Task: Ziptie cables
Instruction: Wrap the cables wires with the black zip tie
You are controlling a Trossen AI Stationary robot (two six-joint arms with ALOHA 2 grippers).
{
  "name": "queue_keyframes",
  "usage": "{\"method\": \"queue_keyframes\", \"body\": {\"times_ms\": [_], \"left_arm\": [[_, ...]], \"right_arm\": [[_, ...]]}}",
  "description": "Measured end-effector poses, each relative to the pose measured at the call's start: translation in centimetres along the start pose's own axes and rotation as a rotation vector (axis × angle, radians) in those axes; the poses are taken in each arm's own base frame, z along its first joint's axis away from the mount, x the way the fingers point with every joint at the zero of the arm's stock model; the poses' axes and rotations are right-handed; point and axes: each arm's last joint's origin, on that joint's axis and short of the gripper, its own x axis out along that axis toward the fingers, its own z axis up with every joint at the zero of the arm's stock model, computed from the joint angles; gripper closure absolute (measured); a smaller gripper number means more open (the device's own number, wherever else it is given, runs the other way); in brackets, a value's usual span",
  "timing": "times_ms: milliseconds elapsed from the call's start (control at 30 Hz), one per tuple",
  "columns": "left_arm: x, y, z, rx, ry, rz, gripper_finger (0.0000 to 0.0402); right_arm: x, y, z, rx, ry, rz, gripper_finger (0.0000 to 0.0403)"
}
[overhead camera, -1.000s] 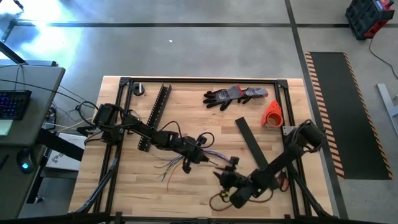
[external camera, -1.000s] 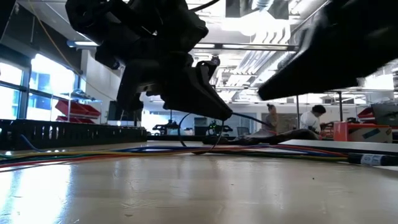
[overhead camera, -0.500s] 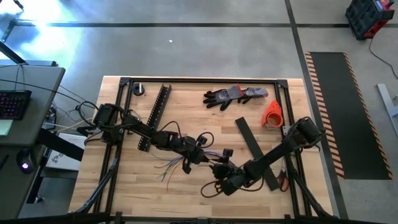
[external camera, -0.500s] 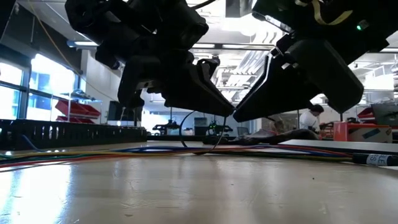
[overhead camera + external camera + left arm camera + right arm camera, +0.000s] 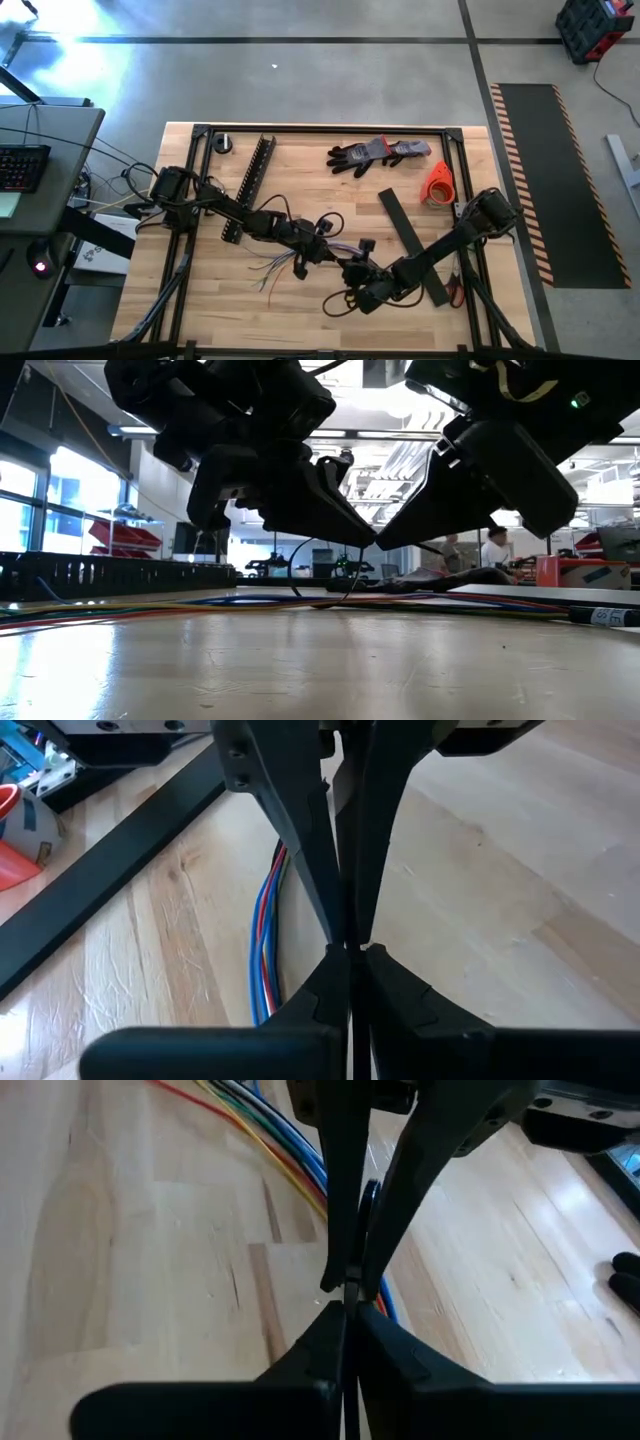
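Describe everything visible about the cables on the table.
The cables are a loose bunch of thin, flexible wires: blue, red, yellow, white and dark strands. They lie flat on the wooden table, fanned out at their free ends and gathered toward the centre, where the left gripper and right gripper meet over them. In the low view they run as one long band along the tabletop.

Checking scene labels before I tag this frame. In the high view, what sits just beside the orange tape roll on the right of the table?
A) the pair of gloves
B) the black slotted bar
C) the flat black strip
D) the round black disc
C: the flat black strip starts just left of the orange tape roll and runs diagonally toward the right arm; the gloves lie farther up, and the slotted bar and disc are on the left side.
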Motion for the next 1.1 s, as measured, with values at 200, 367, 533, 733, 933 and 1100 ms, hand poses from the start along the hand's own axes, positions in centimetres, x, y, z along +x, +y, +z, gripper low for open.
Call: {"method": "queue_keyframes", "body": {"times_ms": [200, 367, 533, 733, 933, 1100], "left_arm": [[0.0, 0.1, 0.0, 0.0, -0.002, 0.001, 0.0401], [0.0, 0.1, 0.0, 0.0, -0.001, -0.001, 0.0401], [0.0, 0.1, -0.1, -0.001, 0.008, 0.0, 0.0401], [0.0, 0.2, -0.1, -0.002, 0.011, 0.007, 0.0401], [0.0, 0.2, -0.1, -0.012, 0.01, 0.006, 0.0401], [0.0, 0.2, -0.1, -0.018, 0.01, 0.005, 0.0401]], "right_arm": [[-0.7, 0.6, -0.4, 0.07, 0.003, 0.009, 0.0402], [-1.9, 1.3, -1.4, 0.14, 0.037, 0.025, 0.0403], [-3.2, 2.2, -2.6, 0.196, 0.099, 0.069, 0.0402], [-4.7, 3.1, -3.5, 0.262, 0.114, 0.088, 0.0402], [-4.6, 3.8, -0.9, 0.151, -0.006, 0.147, 0.0375], [-2.9, 2.4, 0.5, 0.061, -0.054, 0.059, 0.0294]]}}
